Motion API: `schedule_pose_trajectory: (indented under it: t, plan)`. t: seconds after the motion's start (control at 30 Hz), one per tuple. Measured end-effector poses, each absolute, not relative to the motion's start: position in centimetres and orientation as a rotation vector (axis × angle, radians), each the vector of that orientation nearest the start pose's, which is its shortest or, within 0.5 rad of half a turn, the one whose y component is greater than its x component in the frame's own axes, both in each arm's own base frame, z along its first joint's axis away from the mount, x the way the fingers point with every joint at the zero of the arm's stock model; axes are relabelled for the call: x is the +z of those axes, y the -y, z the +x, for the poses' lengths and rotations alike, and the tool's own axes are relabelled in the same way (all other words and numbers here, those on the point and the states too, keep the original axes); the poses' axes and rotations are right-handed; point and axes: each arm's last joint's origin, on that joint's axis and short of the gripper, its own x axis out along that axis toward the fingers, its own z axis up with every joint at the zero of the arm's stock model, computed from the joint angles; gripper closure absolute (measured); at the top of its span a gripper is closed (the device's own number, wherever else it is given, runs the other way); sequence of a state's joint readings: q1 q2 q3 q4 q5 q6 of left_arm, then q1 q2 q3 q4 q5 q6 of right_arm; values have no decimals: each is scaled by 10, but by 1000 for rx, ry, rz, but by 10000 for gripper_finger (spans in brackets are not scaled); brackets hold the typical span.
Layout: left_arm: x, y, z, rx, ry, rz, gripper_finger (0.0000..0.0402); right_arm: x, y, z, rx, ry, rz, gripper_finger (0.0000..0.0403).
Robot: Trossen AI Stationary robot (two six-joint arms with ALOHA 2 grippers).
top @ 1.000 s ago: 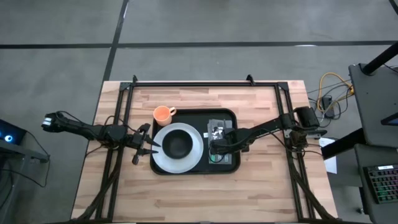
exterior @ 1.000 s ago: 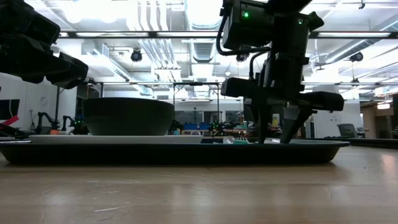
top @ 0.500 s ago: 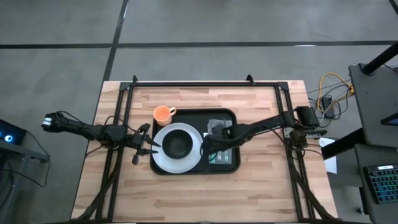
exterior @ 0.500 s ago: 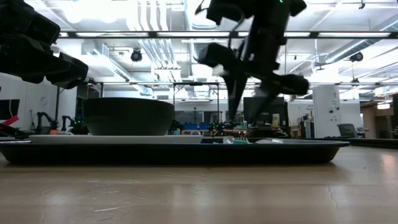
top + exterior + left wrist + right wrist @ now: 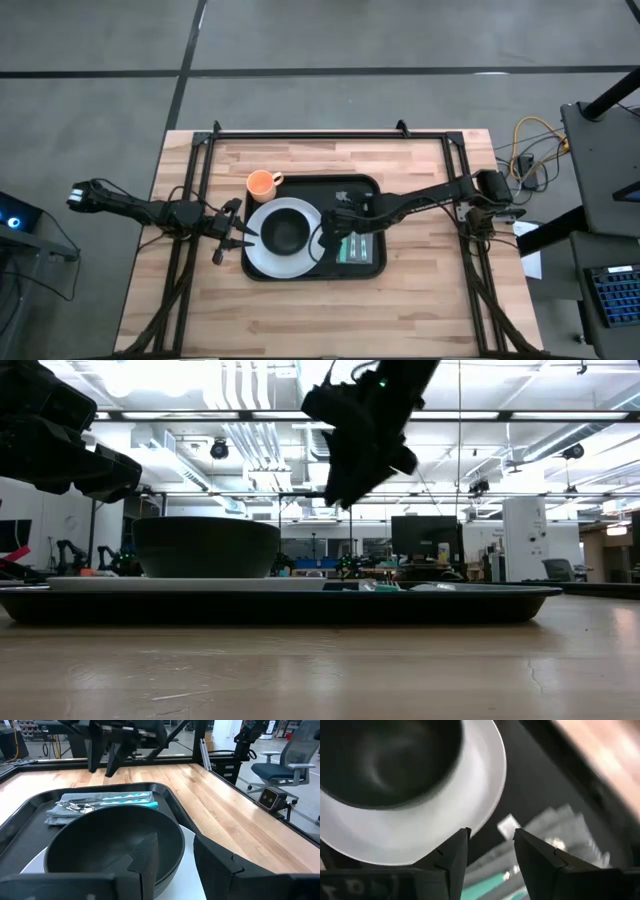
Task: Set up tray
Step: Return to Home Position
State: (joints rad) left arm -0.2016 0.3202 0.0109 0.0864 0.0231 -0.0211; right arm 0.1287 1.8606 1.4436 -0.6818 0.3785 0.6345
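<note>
**Operator:** Where does the tray (image 5: 310,189) sit, and how will it handle?

**Technician:** It lies flat at the middle of the table (image 5: 420,300). It is judged stiff but loaded, so its cargo may slide. Take hold at the low rim on both short sides and keep it level.

**Operator:** Contents?

**Technician:** A white plate (image 5: 262,262) carries a black bowl (image 5: 284,233), which appears empty. Beside it a grey napkin (image 5: 357,252) bears cutlery (image 5: 107,799). An orange cup (image 5: 262,184) stands at one corner; it is inside the rim.

**Operator:** Tool states?

**Technician:** The right tool (image 5: 490,837) hangs above the plate's edge, fingers apart, holding nothing. The left tool (image 5: 175,852) waits with its tips over the plate's left edge, fingers apart, empty.
</note>
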Motion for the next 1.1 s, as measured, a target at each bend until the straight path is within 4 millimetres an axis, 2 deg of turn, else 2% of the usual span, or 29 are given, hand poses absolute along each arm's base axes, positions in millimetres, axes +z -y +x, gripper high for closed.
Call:
schedule_pose_trajectory:
  t: [0.4,0.67,0.87,0.97,1.1]
  plan:
    - [148,24,113,-221,-225,-1,293,232,-39,391,-346,-960,-70,264]
    - [148,24,113,-221,-225,-1,293,222,-39,389,-232,-999,-158,257]
    - [148,24,113,-221,-225,-1,293,212,-38,372,-166,-970,-150,262]
    - [148,24,113,-221,-225,-1,293,211,-36,355,-93,-931,-129,266]
    - [148,24,113,-221,-225,-1,293,215,-28,329,-87,-817,-138,270]
